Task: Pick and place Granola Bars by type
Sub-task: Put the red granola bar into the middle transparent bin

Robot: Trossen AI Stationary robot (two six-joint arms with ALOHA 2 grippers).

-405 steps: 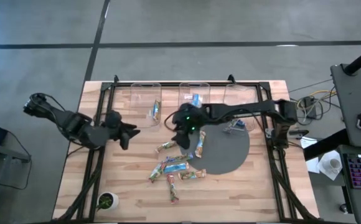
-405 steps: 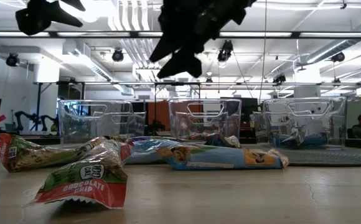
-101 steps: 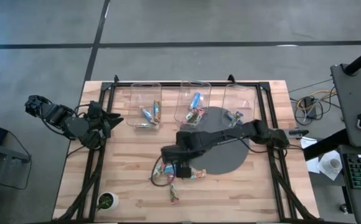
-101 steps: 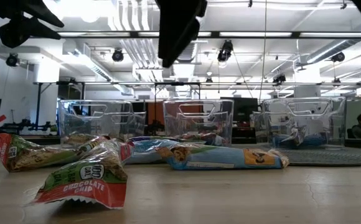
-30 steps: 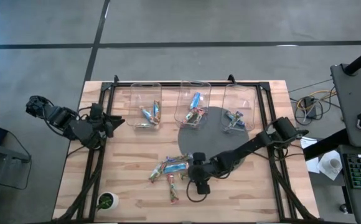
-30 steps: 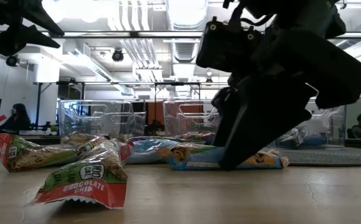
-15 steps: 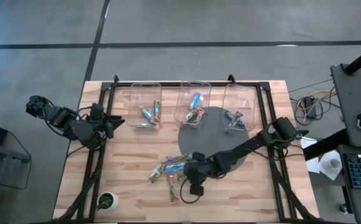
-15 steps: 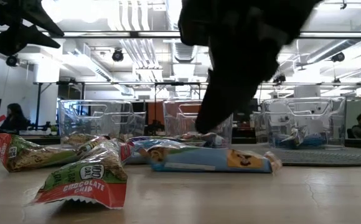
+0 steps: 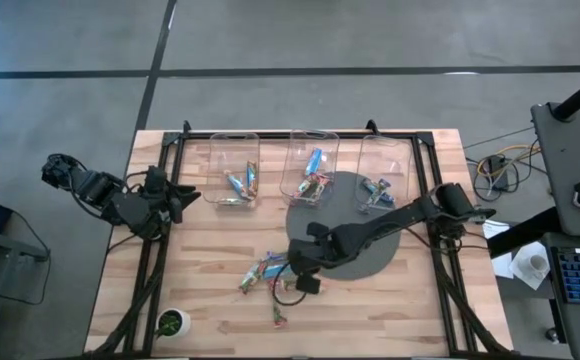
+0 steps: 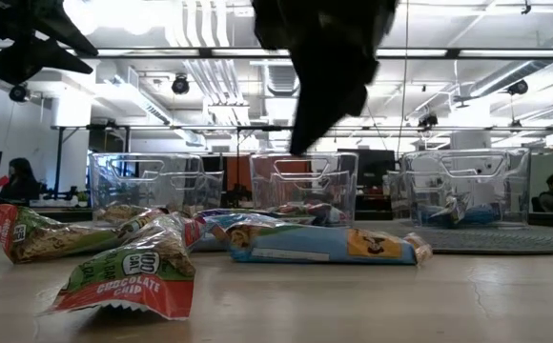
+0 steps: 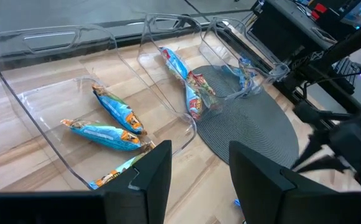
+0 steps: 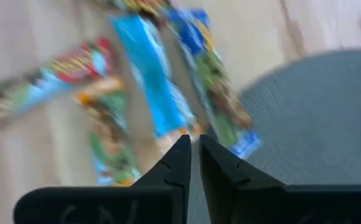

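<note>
Several granola bars (image 9: 270,270) lie loose in a small heap on the wooden table, and one lies apart (image 9: 280,316) toward the near edge. In the low view, a long blue bar (image 10: 319,243) lies flat, with a red-wrapped bar (image 10: 129,276) nearer. My right gripper (image 9: 302,276) hangs above the heap's right side with its fingers shut (image 12: 193,146) and nothing between them. The blue bar (image 12: 149,87) lies on the table beyond its tips. My left gripper (image 9: 185,200) waits open (image 11: 199,155) at the table's left, facing the bins.
Three clear bins (image 9: 235,170) (image 9: 310,165) (image 9: 385,170) stand in a row along the far edge, each with some bars inside. A round grey mat (image 9: 365,240) lies right of the heap. A small potted plant (image 9: 173,322) stands at the near left corner.
My right gripper has shut at table height beside the blue bar, then risen clear of the table and drawn a little toward the far edge, with nothing in its fingers. The long blue bar has slid a short way toward the table's left and still lies flat.
</note>
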